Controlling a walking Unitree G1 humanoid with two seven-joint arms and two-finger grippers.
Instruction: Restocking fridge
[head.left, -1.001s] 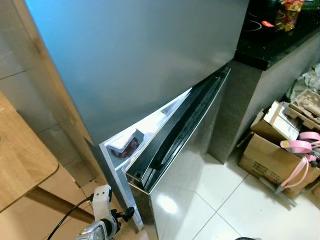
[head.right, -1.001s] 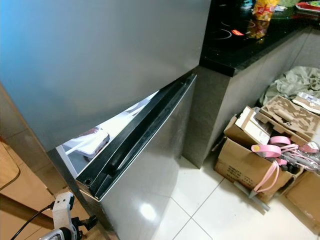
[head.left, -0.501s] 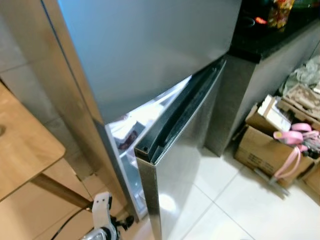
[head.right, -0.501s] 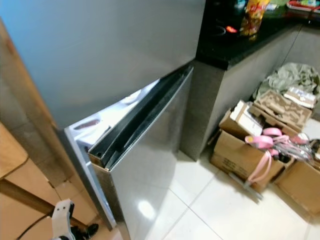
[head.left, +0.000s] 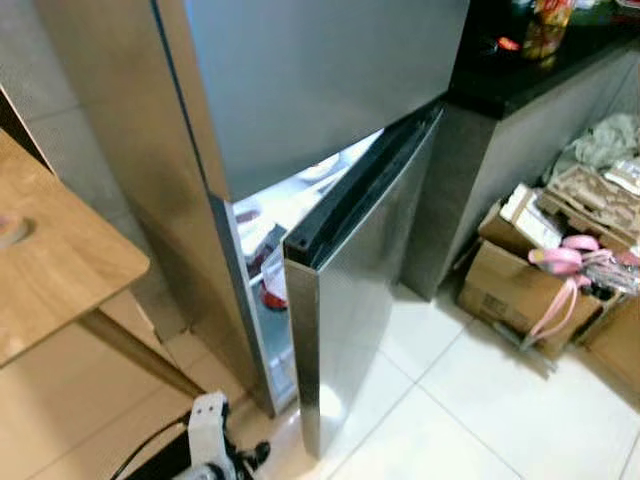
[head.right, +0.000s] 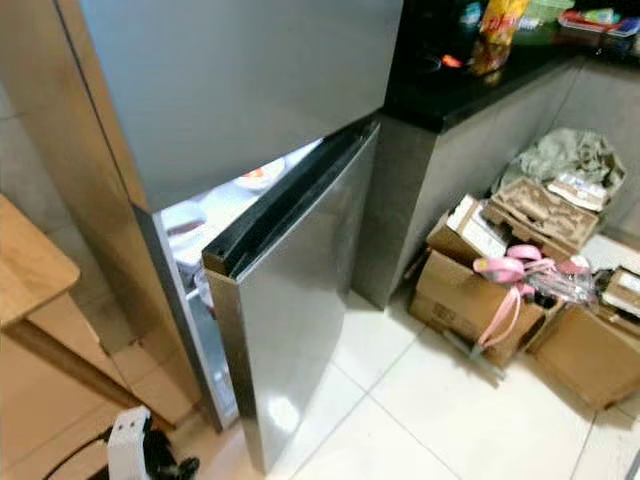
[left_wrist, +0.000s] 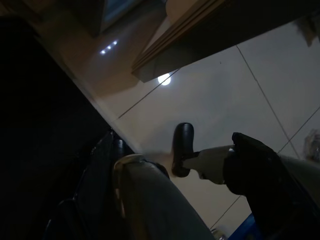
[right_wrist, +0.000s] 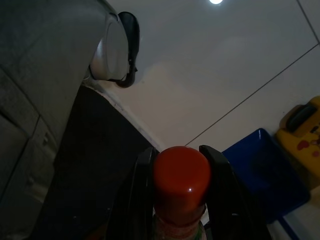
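Right end effector (right_wrist: 175, 200) grips a red-capped bottle (right_wrist: 180, 185), fridge door ajar ahead.

Its two black fingers flank the bottle's cap, which points out past the fingertips toward the floor, low over the white tiled floor (head.left: 470, 400). The fridge's lower door (head.left: 350, 300) stands partly open at frame centre, lit shelves (head.left: 265, 240) showing in the gap on its left side. Left end effector (head.left: 207, 440) hangs idle at the bottom edge, nearer that gap; its opening cannot be told.
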